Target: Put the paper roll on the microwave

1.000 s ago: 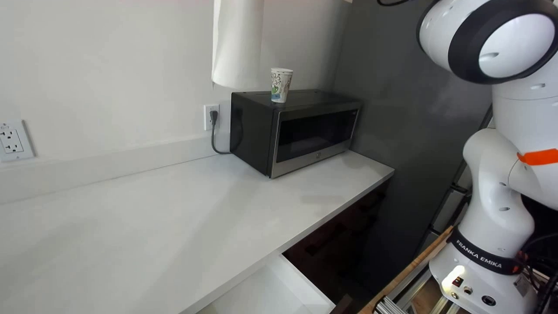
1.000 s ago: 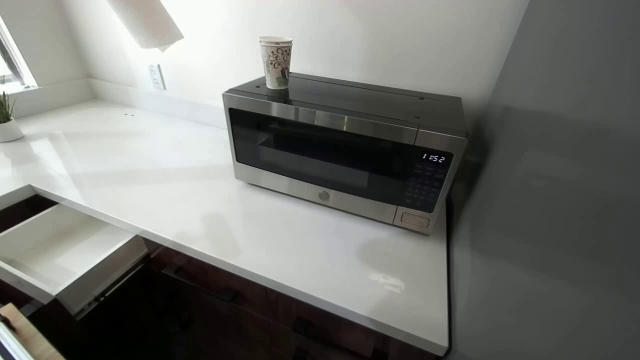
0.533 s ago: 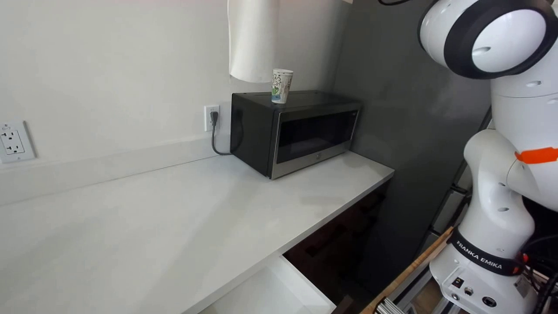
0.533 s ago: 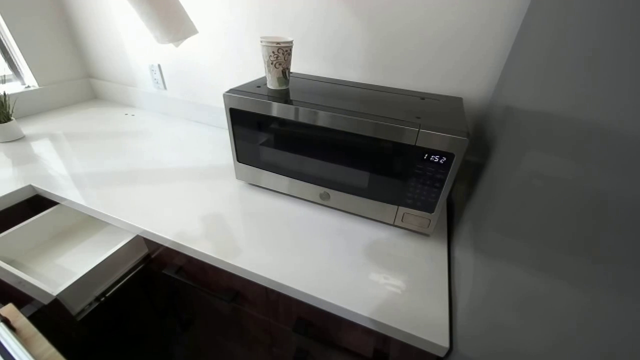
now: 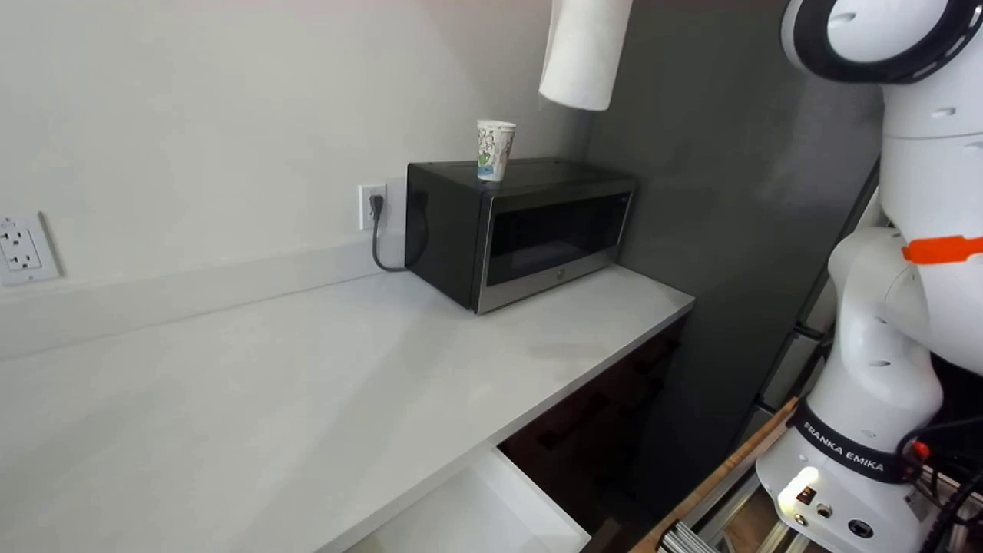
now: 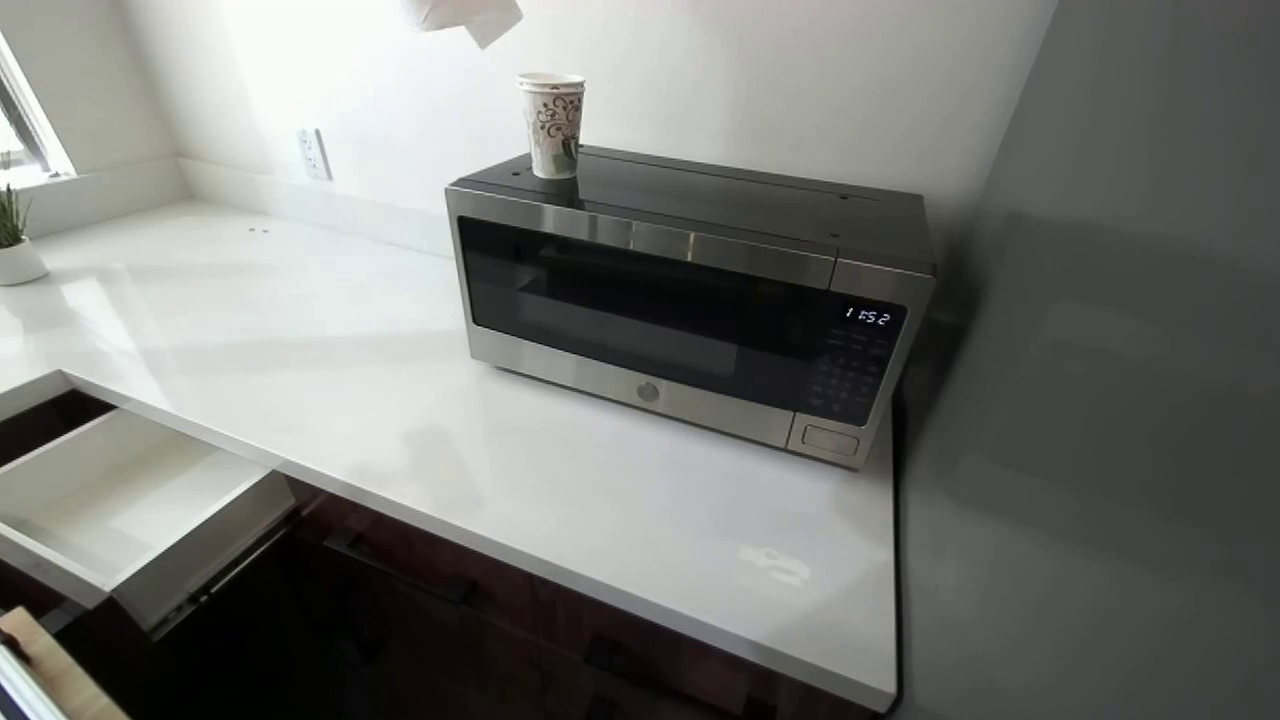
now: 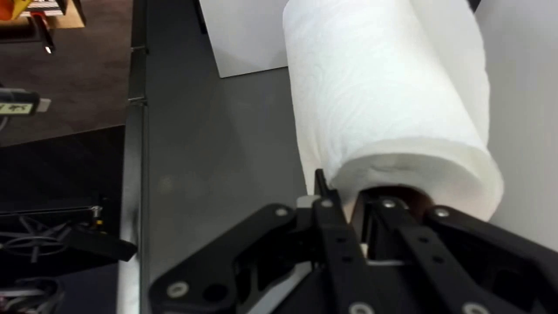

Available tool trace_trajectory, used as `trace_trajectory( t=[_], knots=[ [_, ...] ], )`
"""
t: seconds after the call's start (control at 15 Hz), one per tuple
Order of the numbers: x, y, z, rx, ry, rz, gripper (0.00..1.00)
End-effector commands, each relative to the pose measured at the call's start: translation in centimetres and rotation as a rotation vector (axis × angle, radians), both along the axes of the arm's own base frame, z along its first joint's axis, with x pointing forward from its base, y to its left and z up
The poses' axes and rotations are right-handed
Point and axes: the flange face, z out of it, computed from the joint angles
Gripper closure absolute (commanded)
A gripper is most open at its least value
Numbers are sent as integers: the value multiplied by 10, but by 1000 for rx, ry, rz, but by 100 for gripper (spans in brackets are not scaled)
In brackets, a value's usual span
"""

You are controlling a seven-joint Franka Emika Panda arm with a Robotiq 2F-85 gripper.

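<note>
The white paper roll hangs in the air above the microwave's level in an exterior view, its top cut off. In an exterior view only its lower end shows at the top edge. In the wrist view my gripper is shut on the wall of the paper roll, one finger outside and one inside the core. A loose sheet hangs along its side. The dark microwave stands on the counter and shows in an exterior view too. The gripper is out of both exterior views.
A printed paper cup stands on the microwave's near left top corner. A tall grey panel rises beside the microwave. A plugged cord runs behind it. A white drawer is open below the counter. A potted plant stands farther off.
The paper roll has moved right and up in both exterior views, past the cup in one. The arm's upper part has risen and shifted right. Microwave and cup are unmoved.
</note>
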Motion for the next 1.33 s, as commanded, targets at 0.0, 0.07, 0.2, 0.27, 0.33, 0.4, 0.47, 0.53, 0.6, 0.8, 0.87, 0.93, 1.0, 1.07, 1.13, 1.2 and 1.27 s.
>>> trace_trajectory(
  t=[0.0,0.07,0.2,0.27,0.33,0.4,0.47,0.53,0.6,0.8,0.87,0.93,1.0,1.07,1.13,1.2,1.27],
  knots=[
    [-3,-86,18,44,-6,-196,97],
    [-3,-49,16,14,-19,-106,97],
    [-4,-67,20,20,-14,-127,87],
    [-4,-65,20,20,-12,-123,87],
    [-2,-61,18,17,-9,-117,97],
    [4,-72,12,69,5,-135,97],
    [8,-85,11,91,8,-156,97],
    [12,-106,11,131,19,-178,97],
    [15,-125,11,166,25,-189,97],
    [23,-187,12,308,12,-229,97],
    [24,-209,12,358,9,-222,97],
    [32,-225,6,409,20,-227,97],
    [36,-238,1,461,25,-229,97],
    [42,-251,-1,513,18,-217,97],
    [52,-259,-7,567,15,-208,97],
    [62,-267,-16,552,26,-231,97],
    [69,-270,-23,497,19,-299,97]
  ],
)
